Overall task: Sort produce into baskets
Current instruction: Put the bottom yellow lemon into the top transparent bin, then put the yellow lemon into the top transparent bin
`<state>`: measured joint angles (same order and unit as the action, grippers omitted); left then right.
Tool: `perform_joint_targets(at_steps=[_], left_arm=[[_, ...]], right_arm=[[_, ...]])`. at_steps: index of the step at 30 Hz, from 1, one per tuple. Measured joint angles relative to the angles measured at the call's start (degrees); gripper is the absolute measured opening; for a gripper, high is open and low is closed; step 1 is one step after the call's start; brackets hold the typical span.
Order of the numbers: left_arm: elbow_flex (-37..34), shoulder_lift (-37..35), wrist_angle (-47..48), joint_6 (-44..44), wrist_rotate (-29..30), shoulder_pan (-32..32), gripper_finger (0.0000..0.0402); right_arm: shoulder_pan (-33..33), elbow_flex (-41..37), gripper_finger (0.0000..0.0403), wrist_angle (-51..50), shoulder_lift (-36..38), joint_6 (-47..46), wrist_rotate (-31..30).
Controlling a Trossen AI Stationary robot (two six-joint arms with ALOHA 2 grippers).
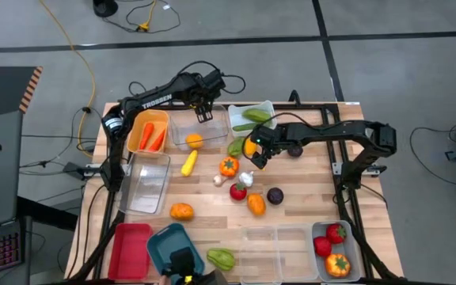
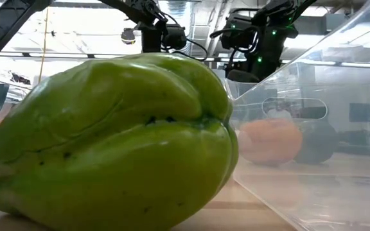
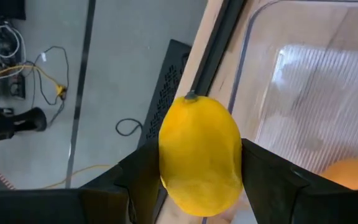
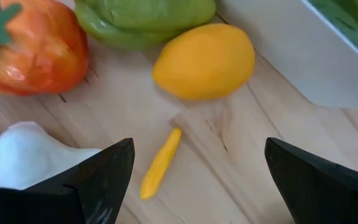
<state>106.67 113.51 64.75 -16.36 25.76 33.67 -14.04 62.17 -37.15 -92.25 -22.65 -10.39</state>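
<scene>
My left gripper [image 1: 205,113] is at the table's far side, over the far rim of a clear basket [image 1: 187,131] that holds one orange fruit [image 1: 195,141]. It is shut on a yellow lemon [image 3: 199,152]. My right gripper [image 1: 256,156] hangs open just above the middle of the table. Below it lie a yellow-orange fruit [image 4: 204,59], a small yellow chili [image 4: 160,163], a white garlic [image 4: 39,155], an orange tomato [image 4: 33,43] and a green pepper [image 4: 145,18]. Its fingers touch none of them. My left gripper pinches the lemon between its two fingers, one on each long side [image 3: 166,174] of the fruit's near half. The fingers slant steeply down from above. The lemon's stem end [image 3: 191,96] points away from the gripper. The fruit is lifted clear of table and basket.
An orange basket [image 1: 133,134] with carrots stands left of the clear one, a white basket [image 1: 236,119] with greens to its right. More baskets line the left and near edges: clear [image 1: 147,182], red [image 1: 129,245], teal [image 1: 172,245]. Loose produce lies mid-table. A big green pepper [image 2: 108,141] fills the low view.
</scene>
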Motion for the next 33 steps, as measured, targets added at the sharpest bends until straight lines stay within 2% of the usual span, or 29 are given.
perform_joint_targets(at_steps=[5,18,27,33], left_arm=[[0.0,0.0,-0.2,0.1,-0.4,0.0,0.0188],[0.0,0.0,1.6,-0.9,-10.4,0.0,0.0194],[0.0,0.0,1.8,-1.4,-10.4,0.0,0.0283],[0.0,0.0,2.7,-2.3,-9.9,-0.1,0.0311]], right_arm=[[0.0,0.0,0.0387,0.2,0.5,-2.8,0.0],[-0.3,0.0,0.0387,0.4,0.0,-3.2,-0.1],[-0.4,0.0,0.0387,0.4,0.0,-7.3,-0.5],[-0.4,0.0,0.0387,0.4,0.0,-16.4,-8.7]])
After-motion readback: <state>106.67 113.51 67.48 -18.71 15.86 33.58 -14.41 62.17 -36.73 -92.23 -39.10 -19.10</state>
